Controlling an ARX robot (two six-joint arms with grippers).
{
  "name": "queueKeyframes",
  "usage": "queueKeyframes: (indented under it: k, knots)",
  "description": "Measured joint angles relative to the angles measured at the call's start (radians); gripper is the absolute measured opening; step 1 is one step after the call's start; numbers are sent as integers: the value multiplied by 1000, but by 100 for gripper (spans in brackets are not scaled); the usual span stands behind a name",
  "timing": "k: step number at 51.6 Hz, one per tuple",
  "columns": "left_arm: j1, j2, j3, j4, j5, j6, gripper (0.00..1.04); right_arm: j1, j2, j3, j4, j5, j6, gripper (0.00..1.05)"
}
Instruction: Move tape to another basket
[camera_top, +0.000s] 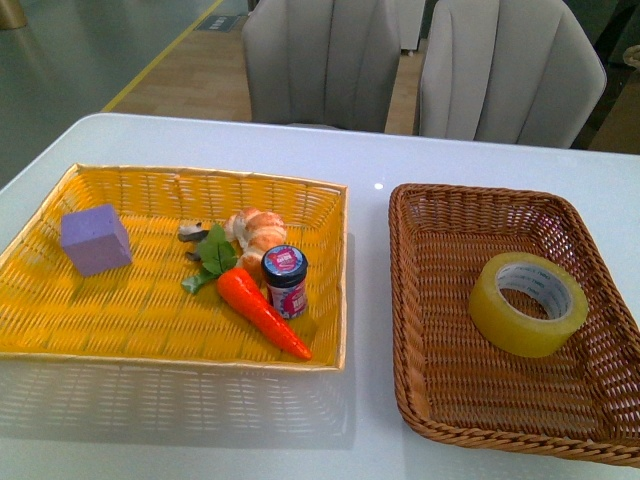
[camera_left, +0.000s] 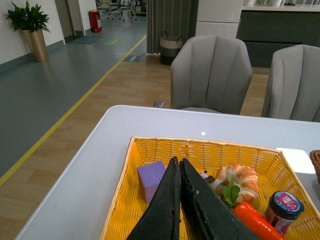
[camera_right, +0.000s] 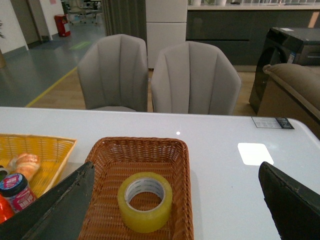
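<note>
- On the left of the bench (camera_top: 370, 150), the yellow basket (camera_top: 100, 320) holds a purple block (camera_top: 95, 240), a carrot (camera_top: 262, 310) and a small jar (camera_top: 286, 281); no tape is there.
- Your left end effector (camera_left: 178, 162) has its fingers pressed together, empty, above this basket.
- The tape (camera_top: 528, 303) lies in the brown basket (camera_top: 420, 390), flat on one face, hole pointing up, so it has no long axis.
- Your right end effector (camera_right: 175, 200) is wide apart above it. I think you should come straight down, one finger inside the core, one outside.
</note>
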Motion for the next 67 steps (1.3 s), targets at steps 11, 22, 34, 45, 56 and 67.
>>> queueKeyframes:
  k: [11,22,34,45,56,67]
  knots:
    - [0,-169,-10,-150,0,0,2,0,0,0,0,0,0,96]
    - [0,-333,-11,-301,0,0,2,0,0,0,0,0,0,96]
    - [0,-480,-11,-444,0,0,2,0,0,0,0,0,0,96]
    - [0,-558,-11,-521,0,0,2,0,0,0,0,0,0,96]
    - [0,-612,-11,-575,0,0,2,0,0,0,0,0,0,96]
    - [0,-766,-11,-745,0,1,2,0,0,0,0,0,0,96]
